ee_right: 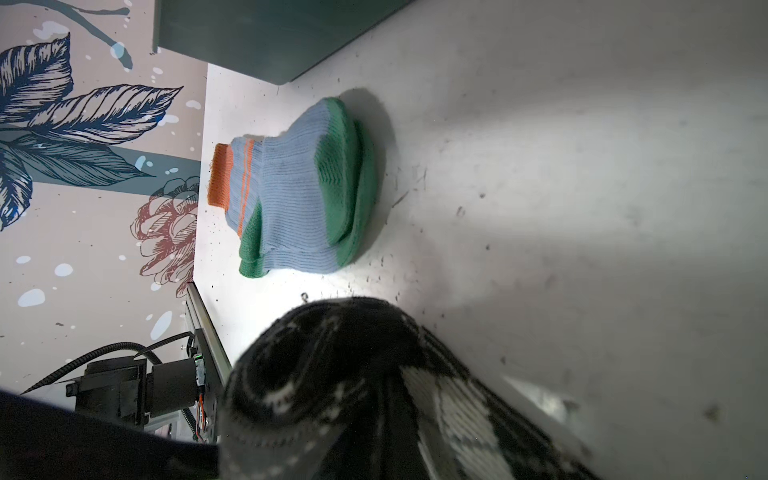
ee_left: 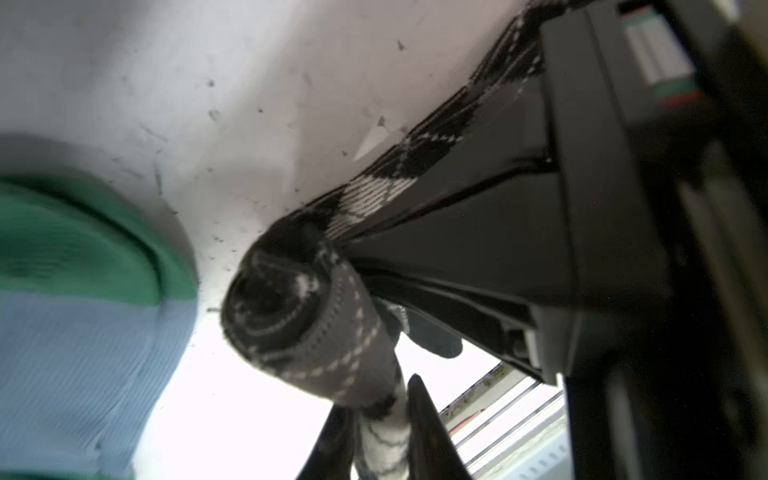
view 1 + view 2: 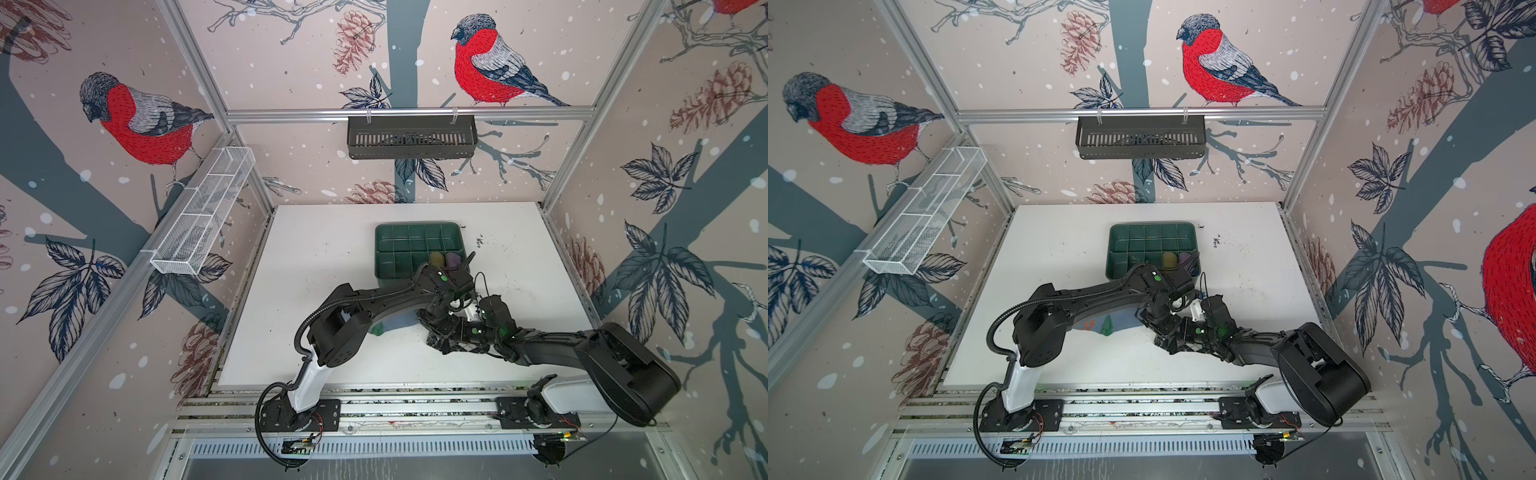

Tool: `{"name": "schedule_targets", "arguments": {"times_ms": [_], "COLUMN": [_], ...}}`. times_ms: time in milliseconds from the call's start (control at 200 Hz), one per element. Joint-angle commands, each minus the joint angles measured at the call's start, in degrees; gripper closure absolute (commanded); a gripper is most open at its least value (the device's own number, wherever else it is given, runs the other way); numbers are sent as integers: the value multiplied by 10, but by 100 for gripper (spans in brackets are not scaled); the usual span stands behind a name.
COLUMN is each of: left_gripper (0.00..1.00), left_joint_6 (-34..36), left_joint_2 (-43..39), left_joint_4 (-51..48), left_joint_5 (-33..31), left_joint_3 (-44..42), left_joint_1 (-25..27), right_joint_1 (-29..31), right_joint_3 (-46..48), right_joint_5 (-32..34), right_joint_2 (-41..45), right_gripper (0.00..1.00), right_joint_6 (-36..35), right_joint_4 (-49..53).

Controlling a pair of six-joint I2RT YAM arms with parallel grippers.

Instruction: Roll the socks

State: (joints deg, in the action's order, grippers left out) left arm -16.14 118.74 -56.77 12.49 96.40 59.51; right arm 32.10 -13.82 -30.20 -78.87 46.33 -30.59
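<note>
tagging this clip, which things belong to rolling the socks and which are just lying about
job: argyle sock, partly rolled; light blue sock
lying about: green tray; olive-yellow rolled sock; purple rolled sock; black basket; white wire basket

One blue sock [image 1: 291, 199]; one argyle sock [image 2: 299, 316]; two rolled socks [image 3: 436, 258] [image 3: 453, 261]; one tray [image 3: 415, 226]; two baskets [image 3: 203, 212] [image 3: 411, 137].

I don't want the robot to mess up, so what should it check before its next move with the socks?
1. Argyle sock fully rolled: not ok, a flat stretch trails from the roll.
2. Right gripper pinching that sock: ok.
3. Left gripper holding the roll: cannot tell.
4. Blue sock rolled: not ok, it lies folded on the table.
5. Free compartments in the green bin: ok.
</note>
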Motion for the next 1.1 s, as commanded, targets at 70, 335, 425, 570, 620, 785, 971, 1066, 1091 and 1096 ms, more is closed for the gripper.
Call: {"name": "schedule_targets", "arguments": {"times_ms": [70,335,425,570,620,785,971,1066,1091,1096], "left_gripper": [77,79,79,80,80,80,81,81,81,81], "left_joint_6": [5,-2,-3,-5,-5,-5,-5,-6,-6,-6], "left_joint_2": [-17,-19,-18,-18,-16,-11,-8,-7,-7,-7], "left_joint_4": [40,85,93,93,91,87,80,77,76,76], "left_joint_5": [49,75,81,78,77,75,71,67,66,66], "left_joint_3": [-14,-50,-51,-53,-52,-47,-42,-40,-39,-39], "left_joint_1": [-3,-13,-13,-15,-16,-17,-18,-18,-18,-18], "right_joint_1": [-5,-20,-23,-30,-31,-40,-51,-52,-52,-51], "right_joint_3": [4,14,12,12,13,6,2,-2,-2,-2], "right_joint_5": [-7,-6,-5,9,16,50,63,66,69,69], "right_joint_2": [-5,14,15,36,48,95,141,168,176,177], "right_gripper": [96,94,89,75,75,76,91,91,91,91], "right_joint_6": [-4,-11,-18,-34,-37,-47,-53,-56,-58,-58], "right_joint_4": [-18,5,21,65,81,139,183,210,219,221]}}
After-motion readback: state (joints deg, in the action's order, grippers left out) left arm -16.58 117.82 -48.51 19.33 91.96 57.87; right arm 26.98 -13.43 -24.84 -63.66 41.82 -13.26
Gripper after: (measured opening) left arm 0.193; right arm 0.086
